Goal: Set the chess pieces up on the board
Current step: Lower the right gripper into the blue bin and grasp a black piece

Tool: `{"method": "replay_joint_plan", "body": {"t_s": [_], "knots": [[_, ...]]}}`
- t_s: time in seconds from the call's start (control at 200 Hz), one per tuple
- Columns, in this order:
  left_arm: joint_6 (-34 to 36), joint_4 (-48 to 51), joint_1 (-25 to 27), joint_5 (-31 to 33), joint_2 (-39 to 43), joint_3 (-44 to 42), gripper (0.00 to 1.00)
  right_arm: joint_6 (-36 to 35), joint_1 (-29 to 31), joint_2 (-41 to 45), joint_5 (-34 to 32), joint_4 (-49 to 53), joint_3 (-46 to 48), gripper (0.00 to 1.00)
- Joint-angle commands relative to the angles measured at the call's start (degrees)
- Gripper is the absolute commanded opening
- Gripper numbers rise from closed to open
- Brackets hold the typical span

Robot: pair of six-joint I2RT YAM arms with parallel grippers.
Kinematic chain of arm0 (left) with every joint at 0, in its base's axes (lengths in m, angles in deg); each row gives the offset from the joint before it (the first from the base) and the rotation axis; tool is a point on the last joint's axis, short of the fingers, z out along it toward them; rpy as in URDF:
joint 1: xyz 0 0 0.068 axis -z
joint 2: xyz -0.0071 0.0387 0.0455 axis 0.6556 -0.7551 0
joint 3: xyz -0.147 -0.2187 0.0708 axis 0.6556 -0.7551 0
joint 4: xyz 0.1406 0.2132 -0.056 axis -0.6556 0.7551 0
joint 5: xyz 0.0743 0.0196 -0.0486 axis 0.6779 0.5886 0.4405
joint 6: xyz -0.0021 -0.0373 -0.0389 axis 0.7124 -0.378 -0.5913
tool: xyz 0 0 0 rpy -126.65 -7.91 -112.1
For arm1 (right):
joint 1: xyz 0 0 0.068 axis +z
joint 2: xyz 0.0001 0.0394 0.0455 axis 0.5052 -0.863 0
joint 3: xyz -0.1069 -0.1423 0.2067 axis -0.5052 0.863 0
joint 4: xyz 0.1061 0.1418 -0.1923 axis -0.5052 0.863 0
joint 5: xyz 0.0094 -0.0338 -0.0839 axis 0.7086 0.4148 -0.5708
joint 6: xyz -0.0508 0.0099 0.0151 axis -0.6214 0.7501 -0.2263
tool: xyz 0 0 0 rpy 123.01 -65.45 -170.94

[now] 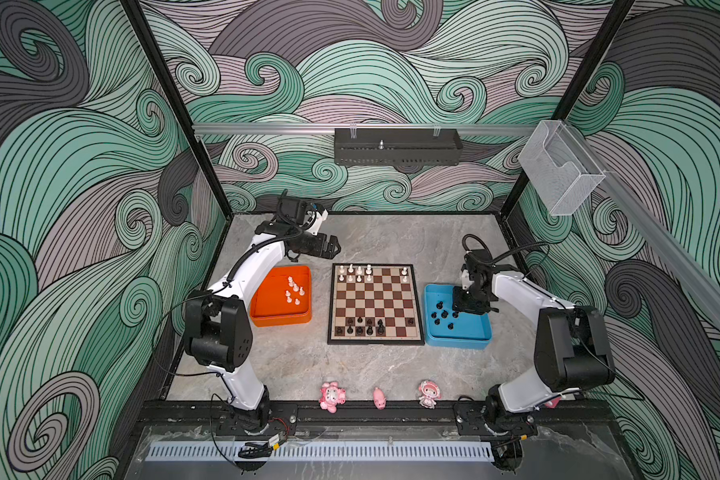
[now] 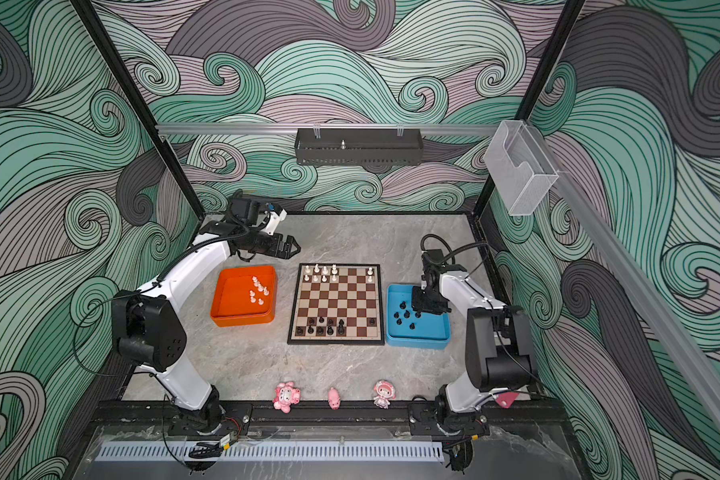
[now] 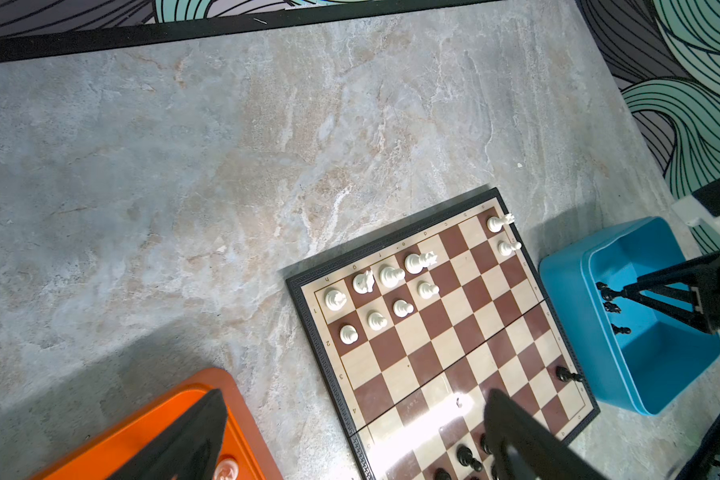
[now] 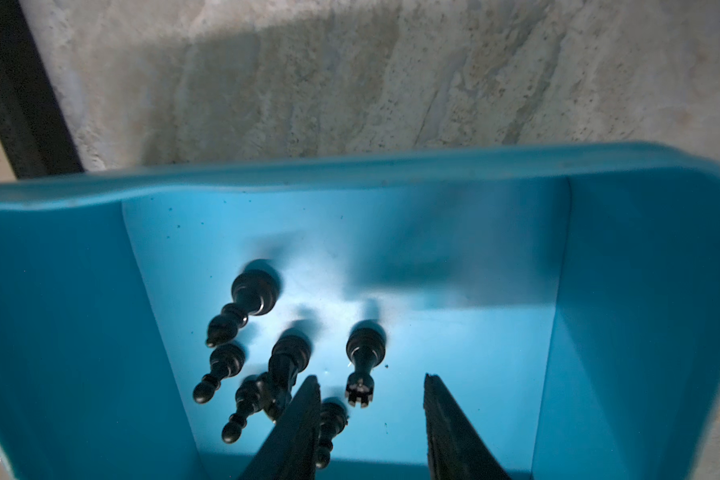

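The board (image 1: 387,299) (image 2: 350,299) (image 3: 454,332) lies mid-table. White chess pieces (image 1: 358,272) (image 3: 391,276) stand on its far rows and black ones (image 1: 368,326) on its near rows. More white pieces (image 1: 294,289) lie in the orange tray (image 1: 281,320). Several black pieces (image 1: 439,313) (image 4: 250,291) stand in the blue tray (image 1: 458,338) (image 4: 391,174). My right gripper (image 1: 464,311) (image 4: 370,386) reaches down into the blue tray, open. A black rook (image 4: 362,361) stands between its fingers, touching neither. My left gripper (image 1: 336,248) (image 3: 354,392) hovers open and empty beyond the board's far left corner.
Three pink figurines (image 1: 332,395) (image 1: 379,398) (image 1: 429,392) stand along the table's front edge. A black basket (image 1: 398,145) hangs on the back rail, and a clear box (image 1: 558,166) on the right rail. A black pawn (image 4: 329,424) sits partly behind my right gripper's finger.
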Motion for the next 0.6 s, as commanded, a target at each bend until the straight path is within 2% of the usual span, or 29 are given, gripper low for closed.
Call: {"method": "replay_joint_plan", "body": {"t_s": [0.0,0.595], "knots": [[-0.07,1.55,0.28,0.05,-0.27,2.01,0.99,0.04,-0.19,-0.96,-0.67,-0.23,0.07,0.41],[-0.47,1.13,0.25,-0.12,-0.97,1.96,0.99,0.37,-0.19,-3.21,0.29,-1.11,0.29,0.28]]}}
